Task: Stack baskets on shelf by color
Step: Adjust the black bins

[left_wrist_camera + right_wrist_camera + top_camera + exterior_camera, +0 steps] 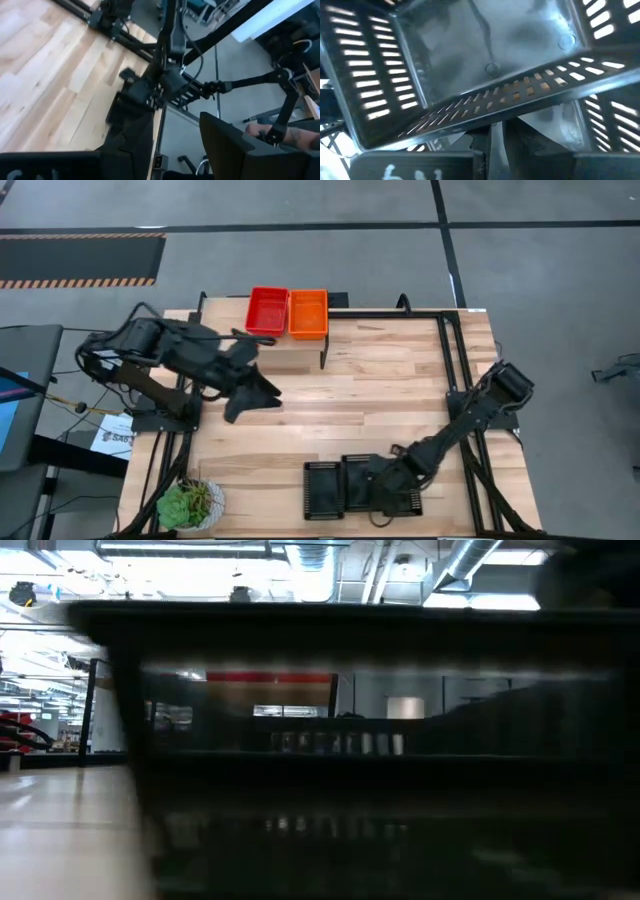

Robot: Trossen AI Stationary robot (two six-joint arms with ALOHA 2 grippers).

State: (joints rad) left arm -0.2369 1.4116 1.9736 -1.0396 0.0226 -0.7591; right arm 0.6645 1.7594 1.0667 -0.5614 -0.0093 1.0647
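A red basket point(267, 311) and an orange basket point(308, 313) stand side by side on the shelf point(225, 322) at the table's far edge. Black baskets point(322, 489) lie in a row near the front edge. One of them fills the low view point(380, 770). My right gripper point(385, 479) is down among the black baskets, shut on a slotted wall of one point(520, 95). My left gripper point(252, 392) hangs open above the table's left middle, its fingers point(225, 145) holding nothing. My right gripper point(497, 134) pinches a slotted side wall of a black basket at its rim point(495, 122), about mid-length of the wall. The fingers come from above, pointing steeply down, across the wall. In the high view the arm hides the contact, so which basket of the row cannot be told.
A green potted plant point(190, 503) stands at the near left corner. The shelf's black frame leg point(322, 352) stands on the table below the orange basket. Black rails point(452, 360) run along the table's right side. Bare wood lies in the table's middle point(350, 400).
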